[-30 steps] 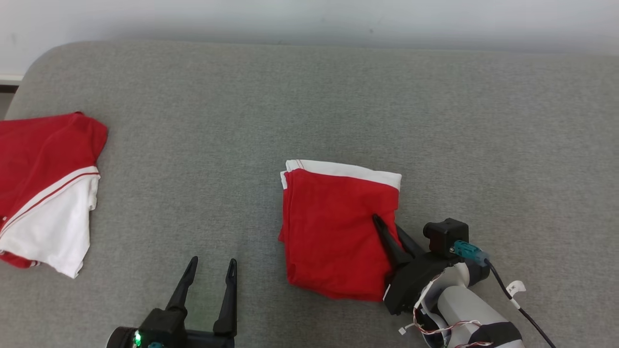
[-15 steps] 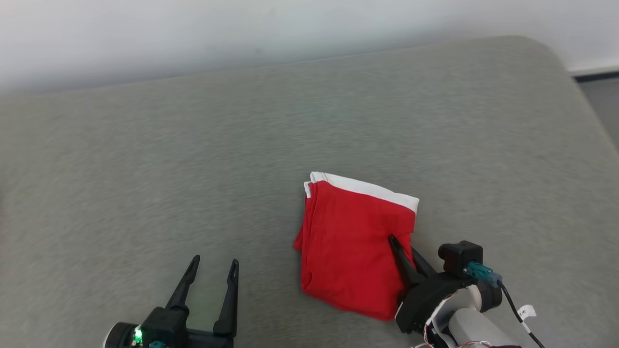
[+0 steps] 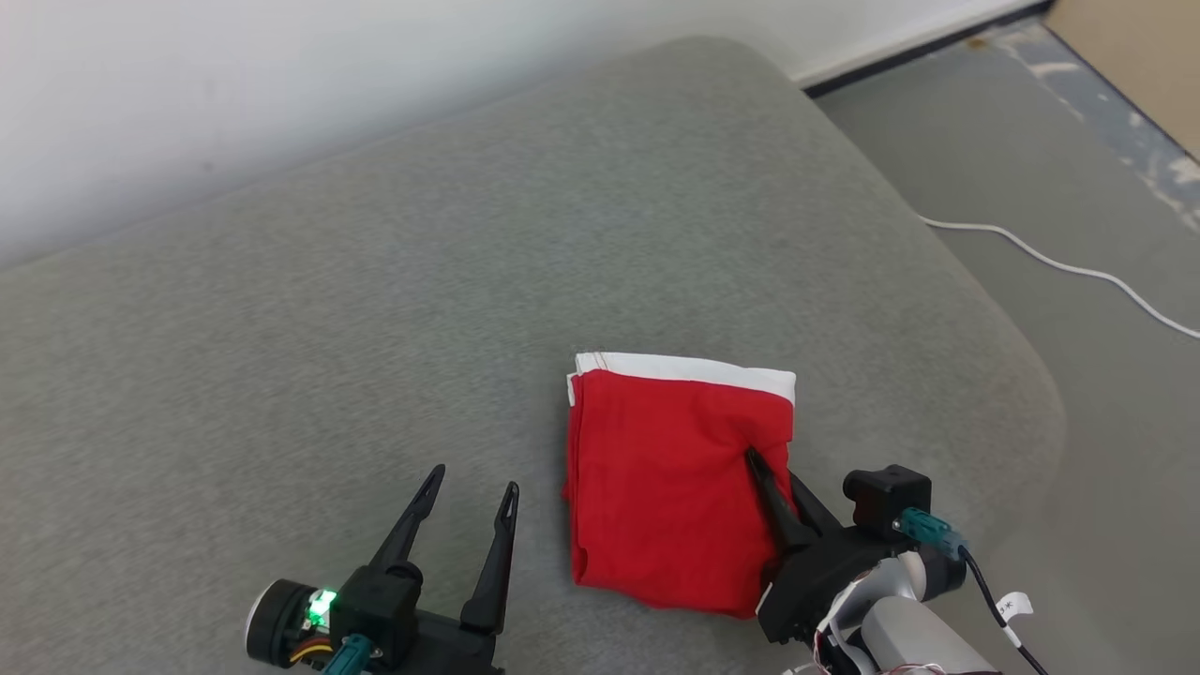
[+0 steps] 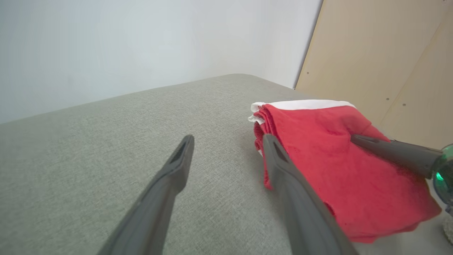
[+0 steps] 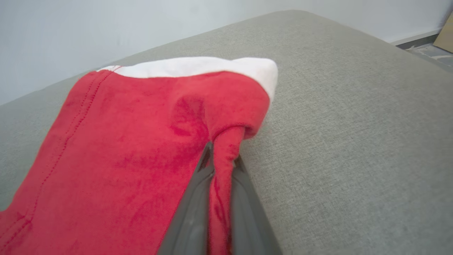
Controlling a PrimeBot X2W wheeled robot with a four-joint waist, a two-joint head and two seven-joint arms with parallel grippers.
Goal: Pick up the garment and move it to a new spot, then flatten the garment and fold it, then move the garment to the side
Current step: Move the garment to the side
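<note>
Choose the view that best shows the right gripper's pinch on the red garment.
Right wrist view: the right gripper clamps a ridge of the folded red garment, close up. The head view shows that grip small, from above; the left wrist view, one finger across the cloth.

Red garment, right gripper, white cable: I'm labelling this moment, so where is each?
red garment [image 3: 656, 497]: head view, middle of its folded red top layer.
right gripper [image 3: 771, 466]: head view, midway between its fingertips, shut on the red garment's right edge.
white cable [image 3: 1059, 265]: head view, middle of its visible run.
</note>
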